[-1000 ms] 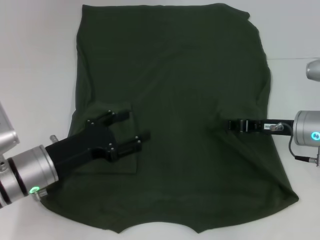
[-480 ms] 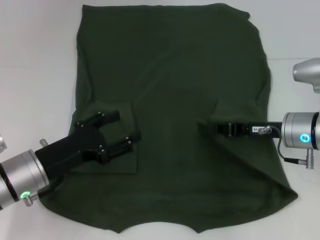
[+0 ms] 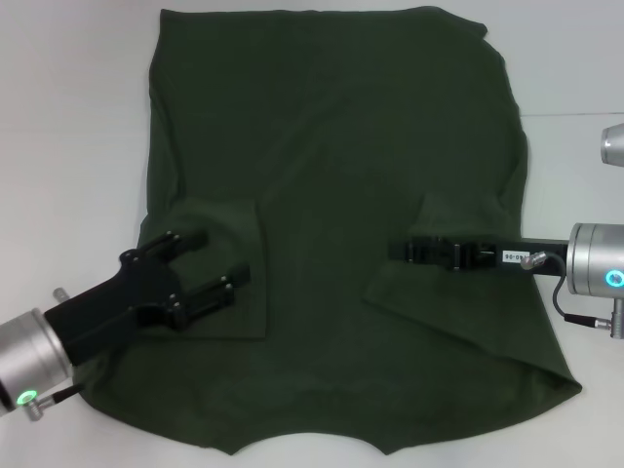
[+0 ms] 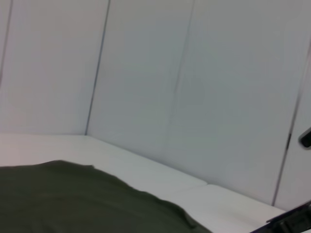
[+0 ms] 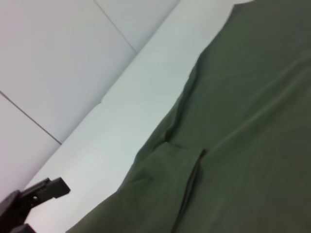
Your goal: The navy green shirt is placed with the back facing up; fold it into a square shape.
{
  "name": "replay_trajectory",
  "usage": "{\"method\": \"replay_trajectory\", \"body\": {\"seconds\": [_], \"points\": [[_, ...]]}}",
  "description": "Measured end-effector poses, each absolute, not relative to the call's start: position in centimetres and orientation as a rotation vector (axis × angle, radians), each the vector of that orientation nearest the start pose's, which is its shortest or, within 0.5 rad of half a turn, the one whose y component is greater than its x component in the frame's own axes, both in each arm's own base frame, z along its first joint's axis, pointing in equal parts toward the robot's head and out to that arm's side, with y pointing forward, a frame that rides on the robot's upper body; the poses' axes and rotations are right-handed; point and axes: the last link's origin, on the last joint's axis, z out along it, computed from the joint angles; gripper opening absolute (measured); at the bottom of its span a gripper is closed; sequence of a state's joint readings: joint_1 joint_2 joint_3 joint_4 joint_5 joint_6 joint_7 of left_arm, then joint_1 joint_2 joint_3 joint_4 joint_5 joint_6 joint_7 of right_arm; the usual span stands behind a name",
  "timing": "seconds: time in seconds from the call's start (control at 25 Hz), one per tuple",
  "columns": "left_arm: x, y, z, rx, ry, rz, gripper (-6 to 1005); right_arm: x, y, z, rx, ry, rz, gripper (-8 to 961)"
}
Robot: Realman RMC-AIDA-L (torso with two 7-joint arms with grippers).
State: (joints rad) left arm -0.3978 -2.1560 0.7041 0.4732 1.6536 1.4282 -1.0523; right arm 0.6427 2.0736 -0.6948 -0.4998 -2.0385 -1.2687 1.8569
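Shirt [image 3: 341, 195]: spread back-up on the table [image 3: 68, 146], long axis 12–6. Left gripper [image 3: 207, 269]: at your 8 o'clock, spread wide, empty, above the folded-in sleeve. Right gripper [image 3: 400, 251]: 3 o'clock, jaw state unclear, fold edge just beside, toward 9.

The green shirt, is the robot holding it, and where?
Right end effector is letting go of the navy green shirt's right sleeve. Left end effector is open, holding nothing.

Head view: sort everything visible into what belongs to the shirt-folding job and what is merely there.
Belongs to the job:
- large dark green cotton shirt, plain back up
- left gripper, open, over the folded-in left sleeve
- right gripper, over the right sleeve

Merely there:
- white table
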Motion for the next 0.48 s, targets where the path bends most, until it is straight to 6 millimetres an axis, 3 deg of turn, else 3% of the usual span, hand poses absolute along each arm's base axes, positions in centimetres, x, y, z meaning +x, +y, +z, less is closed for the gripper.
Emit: {"method": "replay_trajectory", "body": {"seconds": [0.4,0.48], "points": [[-31.8,28.3,-1.0,-2.256,-0.657,-0.855,824,25.7,36.9,-3.4,-2.428,1.335,0.728,784],[-32.5,27.8,-0.5,-2.238,-0.661,-0.827,824,25.5,36.9,-3.6,-2.429,1.33,0.75,818]]}}
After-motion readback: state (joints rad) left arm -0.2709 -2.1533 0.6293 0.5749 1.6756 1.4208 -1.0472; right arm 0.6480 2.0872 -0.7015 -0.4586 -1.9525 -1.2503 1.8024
